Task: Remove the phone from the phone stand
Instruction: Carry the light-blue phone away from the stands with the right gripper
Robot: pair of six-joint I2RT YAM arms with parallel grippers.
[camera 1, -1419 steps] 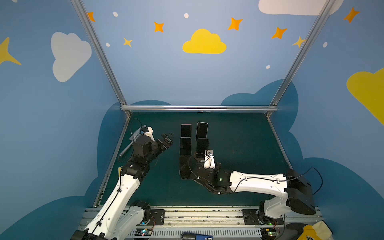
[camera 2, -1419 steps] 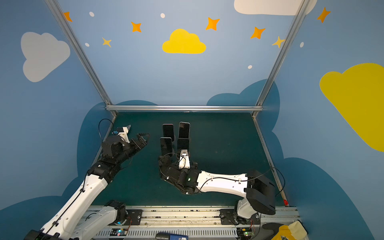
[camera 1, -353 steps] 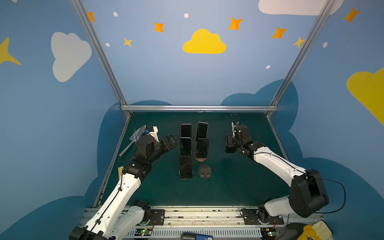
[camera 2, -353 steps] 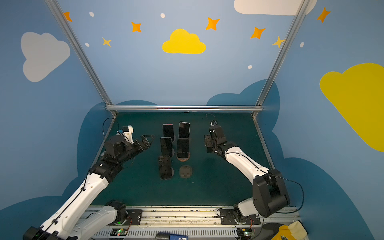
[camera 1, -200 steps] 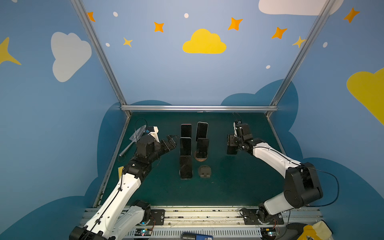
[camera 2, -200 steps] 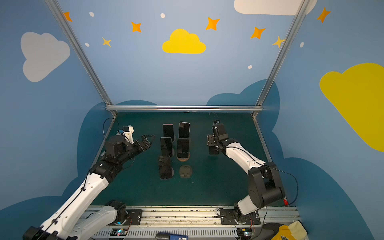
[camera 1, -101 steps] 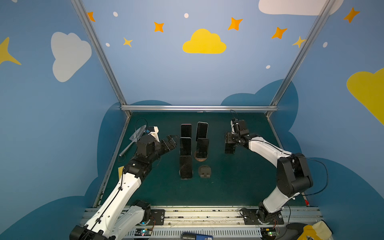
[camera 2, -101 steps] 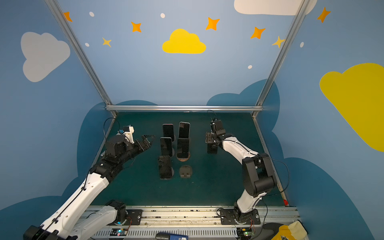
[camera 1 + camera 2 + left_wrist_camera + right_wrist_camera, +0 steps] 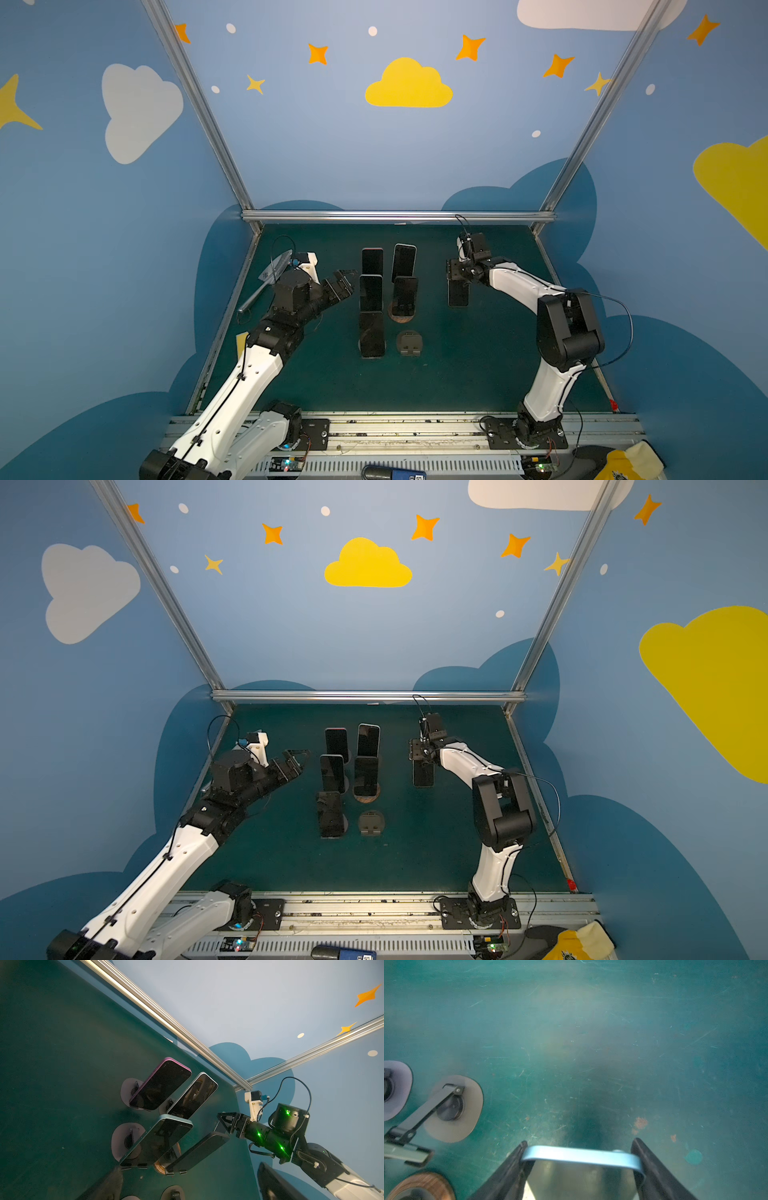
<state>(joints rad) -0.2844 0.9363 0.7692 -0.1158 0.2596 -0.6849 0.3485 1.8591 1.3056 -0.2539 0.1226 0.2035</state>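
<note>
- R gripper (image 9: 580, 1147): fingers (image 9: 654, 1167) clamped on the phone (image 9: 581, 1154), one on each long side. Its pale-blue edge spans the gap btwn them, lower centre of the wrist frame. Grip looks square, no skew visible.
- In both top views the phone hangs upright under the gripper, dark face, right of centre. Its lower end is close to the mat (image 9: 478, 365); touching or not, can't tell.
- Change: some secs back this gripper was low at the front-right stand of the cluster, working at the phone there. Now that phone stand (image 9: 409, 343) sits bare at lower centre, w/ the phone well apart to its upper right.
- Over the last sec the gripper barely shifted; mostly the elbow swung toward frame left.
- Meaning: the removal itself looks done. What's left, I'd judge, is setting the phone down on open mat & letting go.
- Outward from the fingers: bare, scratched mat under and ahead of the phone in the wrist view.
- Nearest stuff there is a grey stand base (image 9: 454, 1108) and a wooden base (image 9: 423, 1186) at the left edge, both clear of the fingers.
- Five other phones (image 9: 370, 291) sit on their stands in the centre cluster, untouched; none near the held one.
- L gripper (image 9: 343, 282): jaws spread wide, holding nothing, just left of the cluster. No change there over the last sec.
</note>
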